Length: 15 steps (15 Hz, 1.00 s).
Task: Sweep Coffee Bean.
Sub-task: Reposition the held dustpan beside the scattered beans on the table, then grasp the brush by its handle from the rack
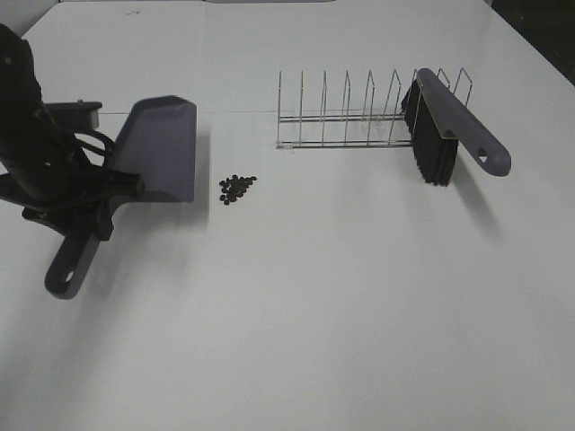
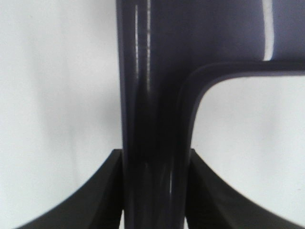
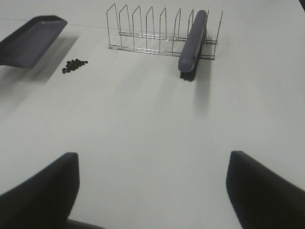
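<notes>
Coffee beans (image 1: 237, 188) in a small dark cluster left of centre in the high view, lying on the white table (image 1: 359, 314). Just right of the grey dustpan (image 1: 162, 148), close to its front edge but apart from it. Left gripper (image 2: 153, 191) at the left edge of that view, clamped on the dustpan by its handle, both black fingers pressed against the sides. Wire rack (image 1: 346, 117) in the upper middle, well apart from the beans, with a grey brush (image 1: 449, 126) leaning in its right end, black bristles down. Right gripper (image 3: 152, 191) spread wide above bare table, holding nothing.
</notes>
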Motion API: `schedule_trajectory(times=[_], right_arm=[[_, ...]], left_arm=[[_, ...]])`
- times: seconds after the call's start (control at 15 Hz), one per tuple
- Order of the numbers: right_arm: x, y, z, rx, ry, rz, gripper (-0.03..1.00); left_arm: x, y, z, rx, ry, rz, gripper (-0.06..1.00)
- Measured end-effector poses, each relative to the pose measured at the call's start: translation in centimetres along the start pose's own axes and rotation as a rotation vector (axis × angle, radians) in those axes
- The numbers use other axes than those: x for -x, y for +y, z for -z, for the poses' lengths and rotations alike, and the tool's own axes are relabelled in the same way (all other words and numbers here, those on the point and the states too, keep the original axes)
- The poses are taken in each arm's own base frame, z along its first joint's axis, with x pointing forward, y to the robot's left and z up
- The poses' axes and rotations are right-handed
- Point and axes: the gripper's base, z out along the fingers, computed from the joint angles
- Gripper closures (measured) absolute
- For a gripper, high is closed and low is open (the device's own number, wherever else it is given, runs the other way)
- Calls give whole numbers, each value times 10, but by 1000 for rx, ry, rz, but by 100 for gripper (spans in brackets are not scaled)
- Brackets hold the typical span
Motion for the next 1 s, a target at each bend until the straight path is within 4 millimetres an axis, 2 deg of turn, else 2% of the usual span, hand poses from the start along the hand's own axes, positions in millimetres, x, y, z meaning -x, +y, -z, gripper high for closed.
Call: schedule_trajectory(times=[0.13, 0.2, 0.4, 0.53, 0.6, 0.73, 0.93, 1.0], right_arm=[[15, -3, -8, -7, -15, -7, 25], [26, -5, -17, -15, -37, -14, 25], [65, -16, -59, -40, -47, -39, 25], [100, -25, -98, -46, 20, -53, 25], [108, -27, -107, -45, 39, -55, 25], [142, -35, -151, -41, 122, -63, 25], [184, -47, -222, -24, 247, -71, 25], [207, -54, -267, -9, 313, -73, 25]], left_arm=[[0, -2, 23, -16, -60, -3, 62], [0, -2, 26, -16, -68, -5, 62], [-1, -2, 26, -14, -54, -7, 62], [-1, -2, 26, -13, -51, -7, 62], [-1, -2, 26, -13, -50, -7, 62], [-1, -2, 26, -13, -49, -7, 62], [-1, -2, 26, -12, -49, -7, 62], [-1, -2, 26, -12, -49, -7, 62]])
